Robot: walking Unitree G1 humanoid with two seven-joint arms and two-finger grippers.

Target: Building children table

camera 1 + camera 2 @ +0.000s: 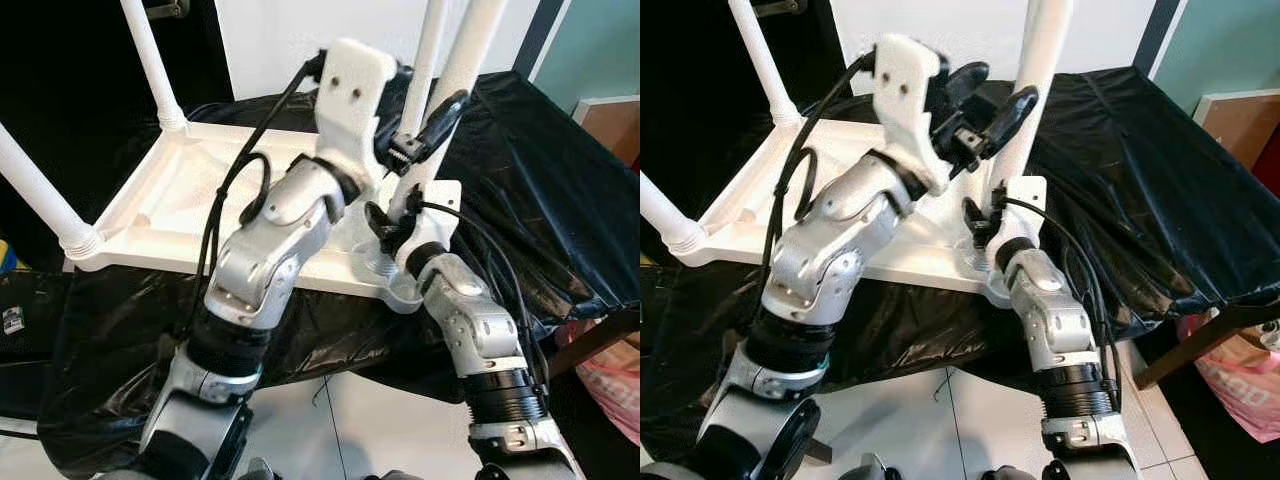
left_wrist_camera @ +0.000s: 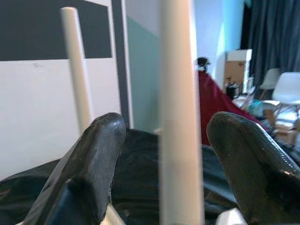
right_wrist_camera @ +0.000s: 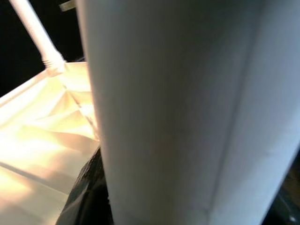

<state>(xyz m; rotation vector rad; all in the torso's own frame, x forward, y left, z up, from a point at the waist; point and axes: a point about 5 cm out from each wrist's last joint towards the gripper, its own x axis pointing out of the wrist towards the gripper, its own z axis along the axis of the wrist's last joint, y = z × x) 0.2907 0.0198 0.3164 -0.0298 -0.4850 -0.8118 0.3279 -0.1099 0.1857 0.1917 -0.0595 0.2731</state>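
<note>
A white children's table top (image 1: 180, 200) lies upside down on a black cloth (image 1: 540, 180), with white legs standing up from its corners. Two legs rise on the left: the far one (image 1: 150, 60) and the near one (image 1: 40, 190). My left gripper (image 1: 425, 105) is open short of the near right leg (image 1: 478, 40) partway up; the leg (image 2: 180, 117) stands beyond its fingertips. My right gripper (image 1: 395, 215) sits low at that leg's base by the corner socket, shut on the leg (image 3: 178, 108), one black finger (image 3: 89, 192) against it.
The black cloth hangs over the front edge of the support. A brown wooden piece (image 1: 612, 125) stands at the right, with a pink bag (image 1: 1240, 385) on the pale tiled floor (image 1: 970, 420) below. A second right-hand leg (image 1: 430, 45) rises just behind the gripped one.
</note>
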